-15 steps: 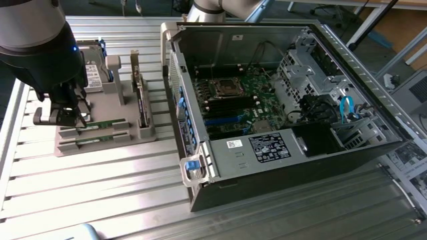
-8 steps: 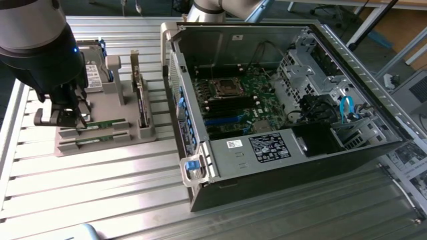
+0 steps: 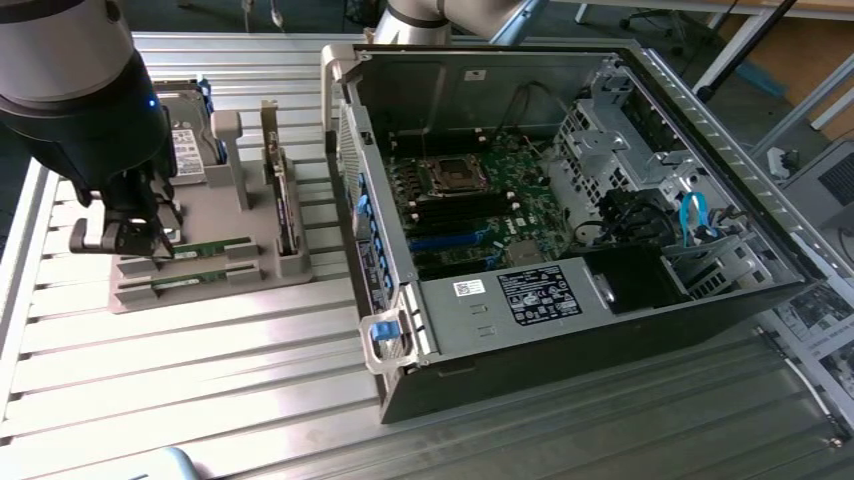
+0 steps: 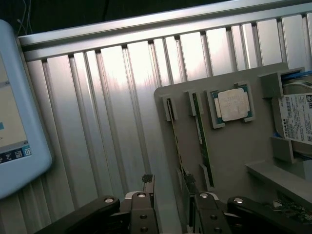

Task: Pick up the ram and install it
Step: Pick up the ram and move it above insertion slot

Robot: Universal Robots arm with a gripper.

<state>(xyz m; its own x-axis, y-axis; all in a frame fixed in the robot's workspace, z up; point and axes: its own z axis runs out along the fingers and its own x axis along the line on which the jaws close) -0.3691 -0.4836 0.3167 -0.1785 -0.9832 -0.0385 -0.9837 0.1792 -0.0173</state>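
Two thin green ram sticks stand on edge in slots of a grey holder tray at the exterior view's left. In the wrist view they run side by side, one and the other. My gripper hangs over the sticks' end farthest from the computer, open. In the wrist view the gripper has its fingertips on either side of the near end of one stick, apart from it and holding nothing.
The tray also holds a square silver processor and a labelled hard drive. An open computer case lies at the exterior view's right, its motherboard memory slots exposed. A pale blue screen device rests on the ribbed metal table.
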